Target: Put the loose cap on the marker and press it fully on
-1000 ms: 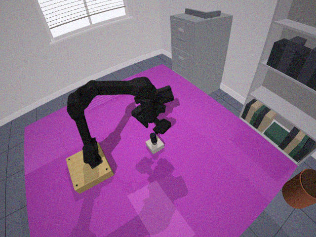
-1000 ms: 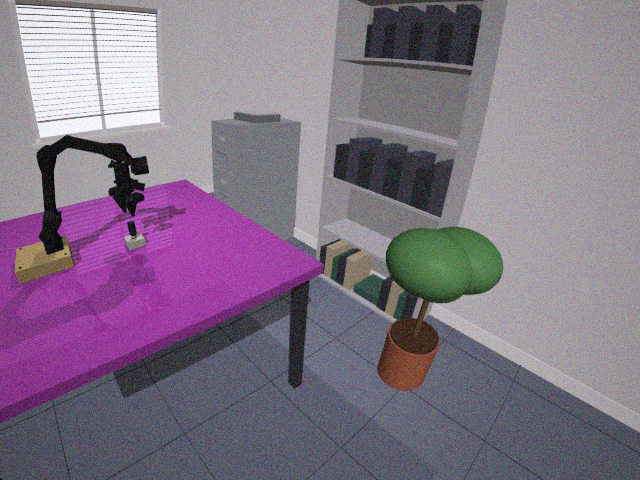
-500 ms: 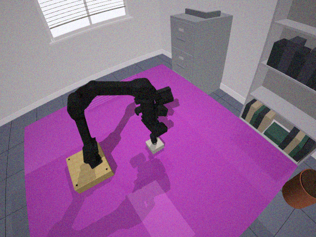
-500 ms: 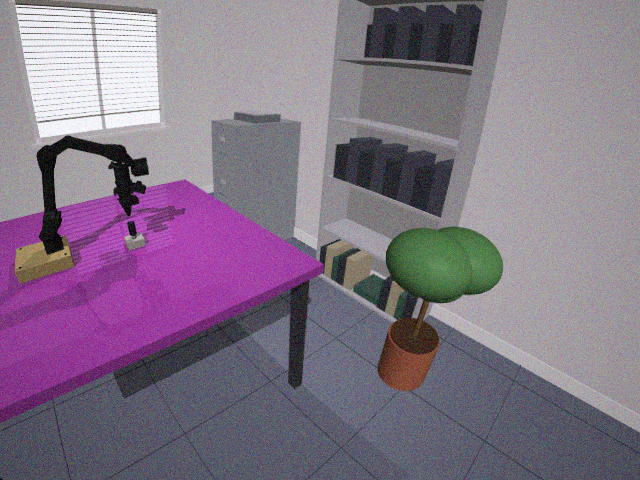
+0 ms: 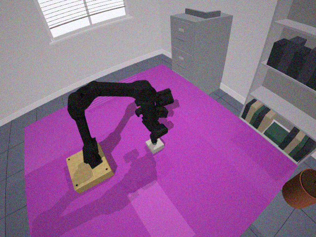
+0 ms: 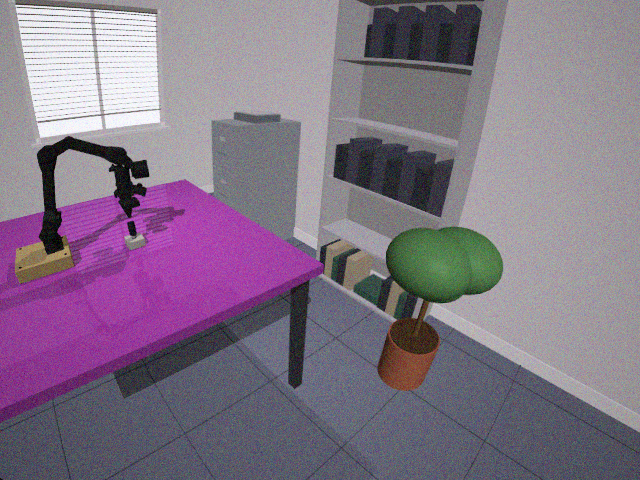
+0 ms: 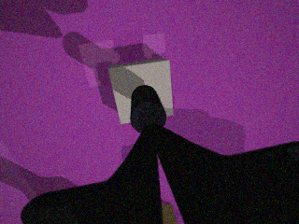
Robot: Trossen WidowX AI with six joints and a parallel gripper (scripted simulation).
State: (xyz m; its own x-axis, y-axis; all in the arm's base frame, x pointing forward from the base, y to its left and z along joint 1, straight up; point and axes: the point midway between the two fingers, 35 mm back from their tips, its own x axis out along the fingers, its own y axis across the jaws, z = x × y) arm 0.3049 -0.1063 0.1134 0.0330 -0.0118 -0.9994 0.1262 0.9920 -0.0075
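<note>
The white holder block (image 5: 159,147) (image 6: 135,243) (image 7: 160,81) stands on the magenta table. The dark cap (image 5: 153,138) (image 6: 131,227) (image 7: 148,112) sits upright over the marker in the block. Only a small bit of the marker shows at the cap's foot in the top and exterior views; whether the cap is fully pressed on cannot be told. My gripper (image 5: 155,133) (image 6: 129,214) (image 7: 151,130) is shut with nothing between its fingers. Its tips point down just above the cap, with a small gap showing in the exterior view. In the wrist view the tips overlap the cap's near edge.
The arm's wooden base plate (image 5: 89,176) (image 6: 43,264) is on the table to the left of the block. A grey cabinet (image 5: 201,48) (image 6: 258,170), a bookshelf and a potted plant (image 5: 297,189) (image 6: 408,356) stand beyond the table edges.
</note>
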